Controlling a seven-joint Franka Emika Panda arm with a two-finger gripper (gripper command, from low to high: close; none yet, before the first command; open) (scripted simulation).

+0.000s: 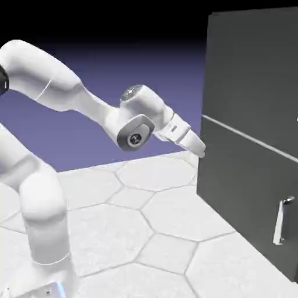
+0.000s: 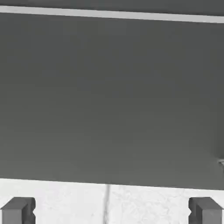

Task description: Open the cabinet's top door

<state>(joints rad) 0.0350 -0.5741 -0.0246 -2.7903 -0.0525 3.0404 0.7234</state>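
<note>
Holds the gripper (image 2: 112,211) with fingers wide apart, at the lower left and lower right corners of the hand view, nothing between. Points down and right near mid-frame in the exterior view, close by the left edge of the cabinet (image 1: 209,87); can't tell if touching. Reaches in from the left on the white arm (image 1: 58,81). Shows the top door (image 1: 253,70) at upper right, closed, above the pale strip (image 1: 250,138) and lower door (image 1: 238,180), with its silver handle (image 1: 279,224) at lower right.
</note>
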